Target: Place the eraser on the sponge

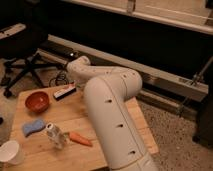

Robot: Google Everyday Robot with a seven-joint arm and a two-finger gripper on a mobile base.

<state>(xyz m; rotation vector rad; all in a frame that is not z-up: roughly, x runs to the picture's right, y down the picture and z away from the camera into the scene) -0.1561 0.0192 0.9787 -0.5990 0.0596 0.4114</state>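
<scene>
The eraser (64, 93), a flat black block with a light side strip, lies on the wooden table (75, 120) at its far edge. My gripper (74, 85) is down at the eraser's right end, largely hidden behind my white arm (110, 110). Whether it touches the eraser cannot be made out. The light-blue sponge (33, 126) rests on the table's left side, nearer than the eraser and well apart from it.
A red bowl (37, 101) sits between eraser and sponge. A clear bottle (56, 135) and an orange carrot (80, 139) lie mid-table, and a white cup (10, 152) stands at the near left corner. An office chair (22, 60) stands behind the table on the left.
</scene>
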